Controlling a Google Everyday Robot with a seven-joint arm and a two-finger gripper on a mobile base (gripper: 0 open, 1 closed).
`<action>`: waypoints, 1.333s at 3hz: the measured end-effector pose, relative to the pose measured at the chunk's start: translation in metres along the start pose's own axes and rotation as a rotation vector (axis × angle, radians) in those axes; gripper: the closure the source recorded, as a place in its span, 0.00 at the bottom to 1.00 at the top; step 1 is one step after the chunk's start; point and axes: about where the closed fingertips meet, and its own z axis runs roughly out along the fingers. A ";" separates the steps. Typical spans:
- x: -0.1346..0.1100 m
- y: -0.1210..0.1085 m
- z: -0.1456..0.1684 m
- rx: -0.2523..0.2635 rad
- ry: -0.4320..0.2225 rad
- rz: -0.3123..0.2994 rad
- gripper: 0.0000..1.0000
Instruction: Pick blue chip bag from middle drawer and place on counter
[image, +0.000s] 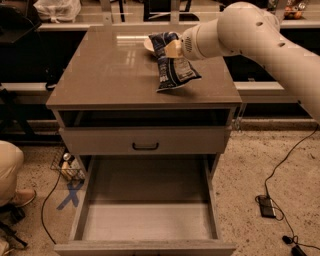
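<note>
A dim room with a speckled floor (260, 160) holds a grey cabinet whose broad, glossy grey-brown stone-like counter (110, 75) fills the upper middle of the frame. At the bottom, the wide, deep grey middle drawer (150, 220) stands pulled out, its flat floor bare. Above it sits a shallower grey drawer front with a black handle (145, 140).

A thick white robot arm (250, 25) reaches in from the upper right. Its tan gripper (172, 48) is opening at the top edge of a small, crinkly dark-blue foil chip bag with white print (174, 72). The bag is upright over the back right of the counter, in front of a white bowl (149, 45). I cannot tell whether its lower end touches the slab.

I judge the pick done and the carry nearly over. What is left is to finish letting go of the chip bag.
</note>
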 end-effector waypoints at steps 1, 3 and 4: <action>0.003 0.003 0.003 -0.020 0.013 -0.007 0.28; 0.000 0.005 0.005 -0.035 0.004 -0.001 0.00; -0.007 0.001 0.000 -0.027 -0.013 -0.004 0.00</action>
